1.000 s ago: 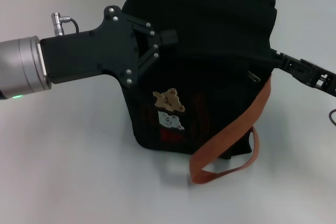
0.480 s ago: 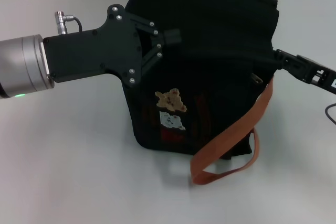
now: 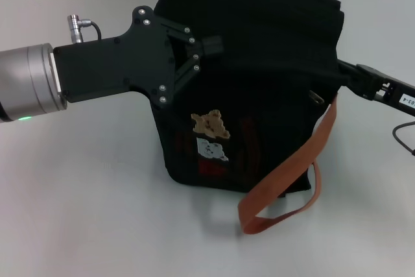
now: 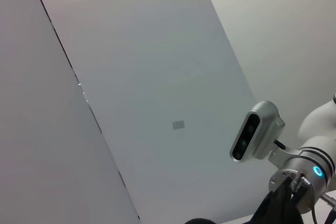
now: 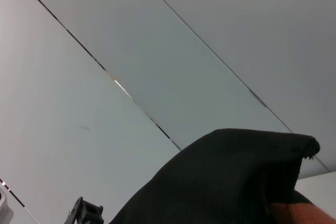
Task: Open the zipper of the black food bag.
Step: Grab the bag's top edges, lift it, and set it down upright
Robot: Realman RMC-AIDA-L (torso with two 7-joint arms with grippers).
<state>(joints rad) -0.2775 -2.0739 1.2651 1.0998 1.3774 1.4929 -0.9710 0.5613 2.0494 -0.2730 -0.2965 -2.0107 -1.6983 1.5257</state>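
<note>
Bracing the black food bag [image 3: 259, 82] on the desk [image 3: 84, 212] with our left claw [image 3: 211, 47] pinching its upper left edge, we cannot tell the right claw's grip at the bag's right end; next, draw the zipper along.

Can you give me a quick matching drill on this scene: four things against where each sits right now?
Things:
1. left gripper
2. right gripper
3. bear patches
4. orange-brown strap

Places:
A. looped onto the table at the bag's near right corner
B. against the bag's upper left side
C. on the bag's front face
D. at the bag's right edge

Pairs: 1-B, 2-D, 3-C, 4-A
</note>
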